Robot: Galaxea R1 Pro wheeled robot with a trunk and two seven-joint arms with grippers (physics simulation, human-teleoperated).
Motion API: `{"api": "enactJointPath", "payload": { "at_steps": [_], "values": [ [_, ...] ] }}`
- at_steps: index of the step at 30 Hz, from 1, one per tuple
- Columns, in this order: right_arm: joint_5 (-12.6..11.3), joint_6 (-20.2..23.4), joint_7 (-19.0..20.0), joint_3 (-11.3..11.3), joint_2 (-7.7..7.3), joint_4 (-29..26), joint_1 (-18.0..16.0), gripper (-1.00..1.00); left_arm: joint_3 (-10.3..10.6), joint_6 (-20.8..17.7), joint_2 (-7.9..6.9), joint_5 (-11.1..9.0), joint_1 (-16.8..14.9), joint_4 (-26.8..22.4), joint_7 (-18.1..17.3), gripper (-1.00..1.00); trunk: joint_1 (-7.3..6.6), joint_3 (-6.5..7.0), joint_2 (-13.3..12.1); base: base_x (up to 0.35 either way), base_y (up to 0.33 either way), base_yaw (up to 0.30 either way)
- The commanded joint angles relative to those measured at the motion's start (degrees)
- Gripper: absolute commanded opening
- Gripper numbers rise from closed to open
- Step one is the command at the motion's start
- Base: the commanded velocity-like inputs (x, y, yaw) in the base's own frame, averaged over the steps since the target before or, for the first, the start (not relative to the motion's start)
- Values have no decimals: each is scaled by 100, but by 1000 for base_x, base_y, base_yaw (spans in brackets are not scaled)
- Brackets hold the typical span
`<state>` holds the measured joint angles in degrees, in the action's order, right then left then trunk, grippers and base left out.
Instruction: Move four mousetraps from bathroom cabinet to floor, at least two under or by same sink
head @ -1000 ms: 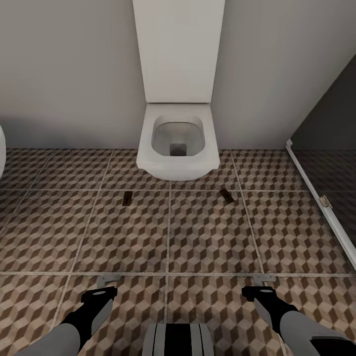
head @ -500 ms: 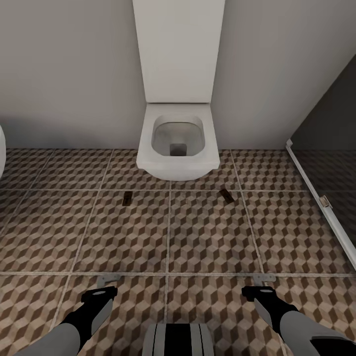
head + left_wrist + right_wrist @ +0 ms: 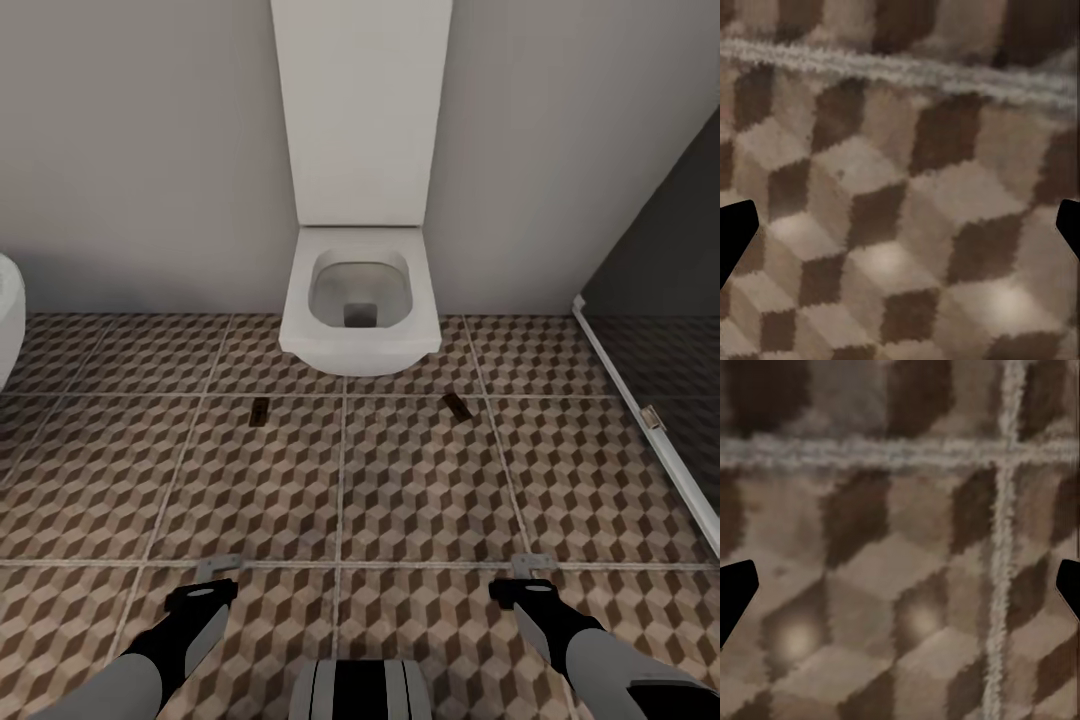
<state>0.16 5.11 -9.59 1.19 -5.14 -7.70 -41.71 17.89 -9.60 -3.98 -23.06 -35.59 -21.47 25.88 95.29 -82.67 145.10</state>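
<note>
light: even, soft, moderately bright | shadows: faint under toilet [image 3: 360, 290] | glare: pale spots on floor tiles [image 3: 892, 259] | wrist views: blurred, blocky | head view: sharp

2 mousetraps [image 3: 259, 410] [image 3: 457, 405] lie on the bathroom floor [image 3: 420, 490] flanking the toilet [image 3: 360, 300].

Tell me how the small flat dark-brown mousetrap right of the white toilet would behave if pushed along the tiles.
The small flat dark-brown mousetrap lies low on the cube-patterned tile floor, so it would probably slide, not roll or tip. It looks tiny beside one tile, so likely light. Pale grout lines might snag its edge.
</note>
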Motion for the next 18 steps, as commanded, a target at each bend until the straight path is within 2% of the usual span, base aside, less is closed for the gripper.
{"api": "enactJointPath", "payload": {
  "at_steps": [1, 18],
  "values": [
    [1, 40, -16, 13, 0, -13, 1, 100, 48, -38, -7, -32, 0, -15, 41, 100, -3, 19, 0, 0, 0, 0],
    [10, 40, -16, 13, 7, -13, 2, 100, 48, -42, -13, -40, 0, -15, 32, 100, -47, 396, -23, 0, 0, 0]
  ]
}}
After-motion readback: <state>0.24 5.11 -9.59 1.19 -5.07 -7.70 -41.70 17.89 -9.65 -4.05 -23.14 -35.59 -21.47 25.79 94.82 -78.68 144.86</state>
